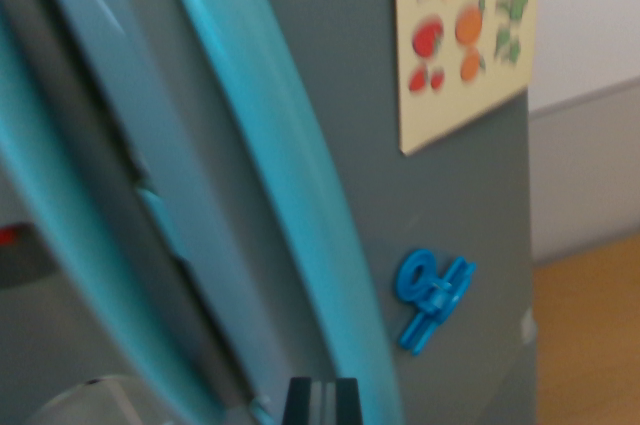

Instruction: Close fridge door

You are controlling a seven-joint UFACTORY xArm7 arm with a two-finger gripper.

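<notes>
A grey toy fridge door (400, 195) fills most of the wrist view, seen close up and slightly blurred. A long curved teal handle (285, 185) runs down its face from top centre to the bottom edge. To the wrist view's left, a dark seam (150, 185) separates this door from a second grey panel, which carries another teal handle (50, 235) of its own. A cream card printed with fruit pictures (465, 35) is stuck at the upper right of the door, and a blue plastic clip-shaped magnet (432, 297) sits lower down. Only a dark sliver of the tool (322, 402) shows at the bottom edge, touching or just beside the handle's lower end; it is closed. Wooden floor (590, 345) and a pale wall (585, 15) show at right.
</notes>
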